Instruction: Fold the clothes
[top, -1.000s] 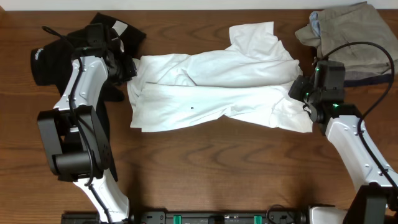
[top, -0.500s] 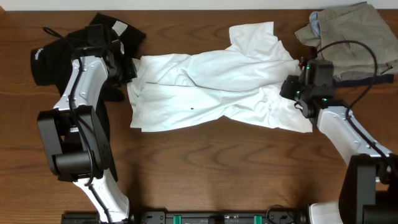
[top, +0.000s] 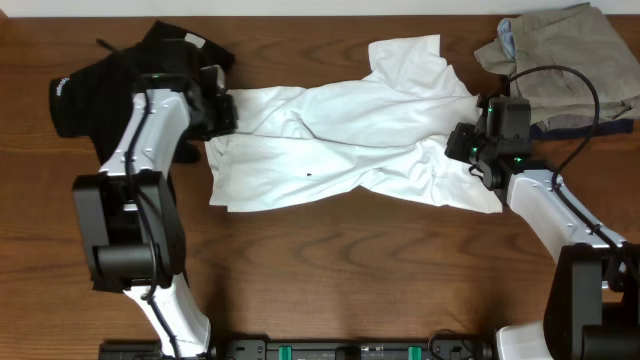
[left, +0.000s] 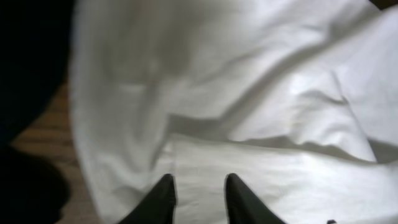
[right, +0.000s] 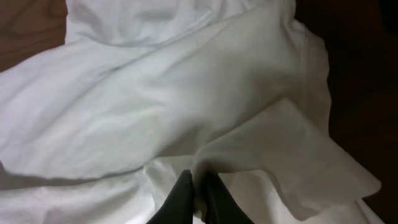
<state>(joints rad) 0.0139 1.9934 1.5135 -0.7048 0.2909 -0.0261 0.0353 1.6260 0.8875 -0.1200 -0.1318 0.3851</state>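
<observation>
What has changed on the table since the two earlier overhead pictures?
The right gripper, shut on a fold of the white short-sleeved T-shirt, moved left toward the shirt's middle, bunching the cloth there. The left gripper shifted right over the shirt's left edge and opened. The crumpled black shirt and the khaki-and-navy stack of garments stayed in place.

T-shirt (top: 350, 140): table (top: 330, 260) centre | shirt (top: 85, 95): left, seemingly touching | stack (top: 570, 40): back-right
</observation>
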